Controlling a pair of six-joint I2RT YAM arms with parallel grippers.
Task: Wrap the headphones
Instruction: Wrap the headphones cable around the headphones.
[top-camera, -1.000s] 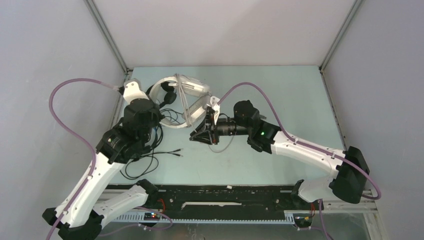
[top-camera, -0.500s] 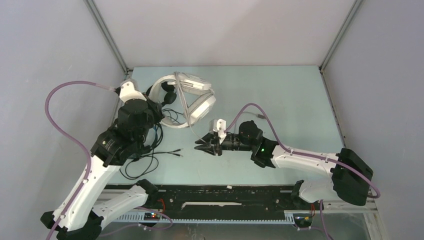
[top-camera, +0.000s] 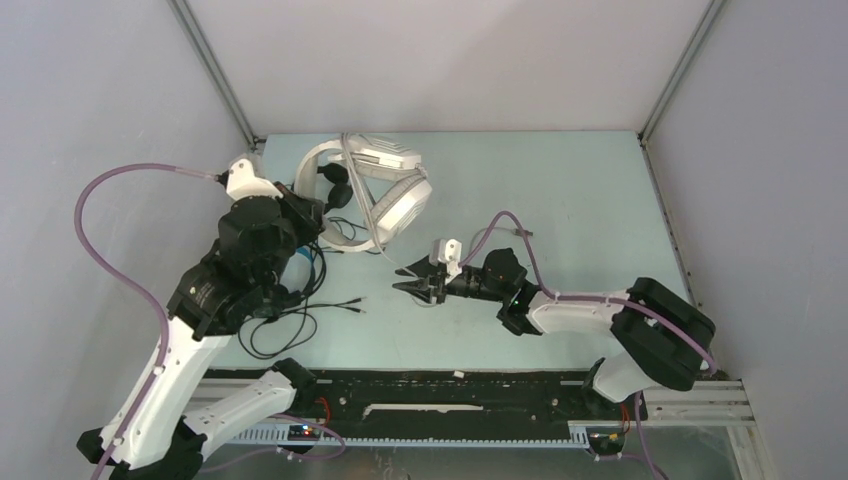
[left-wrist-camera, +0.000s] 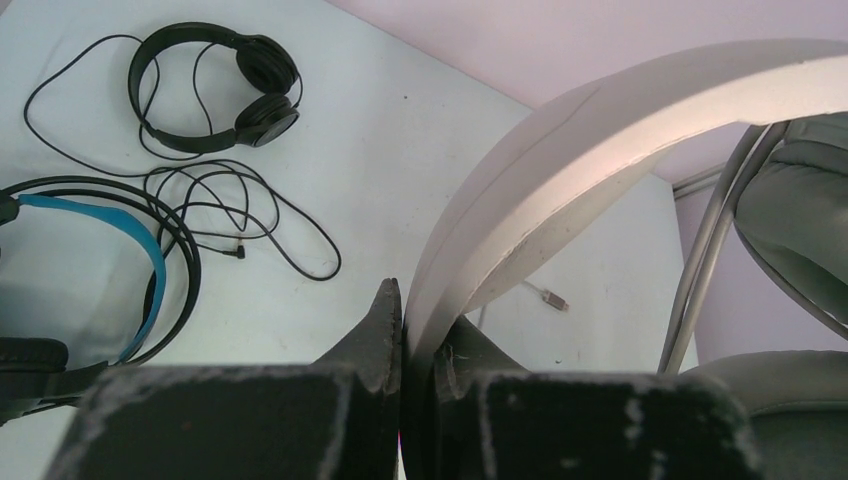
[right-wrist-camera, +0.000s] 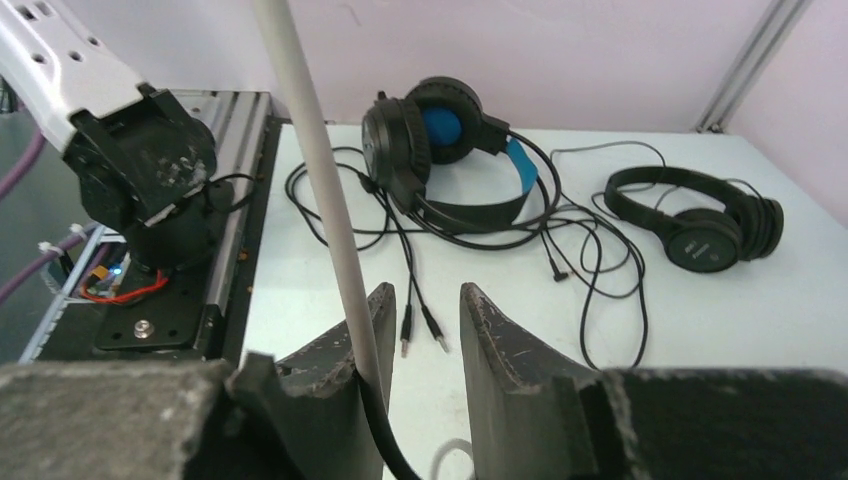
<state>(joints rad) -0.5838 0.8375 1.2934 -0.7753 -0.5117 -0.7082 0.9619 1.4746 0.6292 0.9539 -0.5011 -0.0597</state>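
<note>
The white headphones (top-camera: 392, 190) hang above the table's back left, held by the headband (left-wrist-camera: 560, 170). My left gripper (left-wrist-camera: 415, 300) is shut on that headband (top-camera: 318, 170). Their pale cable (right-wrist-camera: 318, 190) runs down from the earcups and rests against the inner side of one finger of my right gripper (right-wrist-camera: 422, 295), whose jaws stand apart well above the table (top-camera: 405, 278). The bulkier black headset with the blue-lined band (right-wrist-camera: 450, 150) and the slim black headset (right-wrist-camera: 705, 228) lie on the table with tangled black cables (top-camera: 285, 320); both also show in the left wrist view (left-wrist-camera: 110, 250) (left-wrist-camera: 215, 85).
Two black jack plugs (right-wrist-camera: 420, 330) lie just ahead of my right fingers. A small plug on a pale lead (left-wrist-camera: 553, 297) lies on the table to the right of the white headset. The black rail (top-camera: 450, 385) and the left arm's base (right-wrist-camera: 140, 165) run along the near edge.
My right gripper has dropped from beside the white earcup down toward the table and drawn nearer. My left arm has shifted the white headphones slightly toward the back.
</note>
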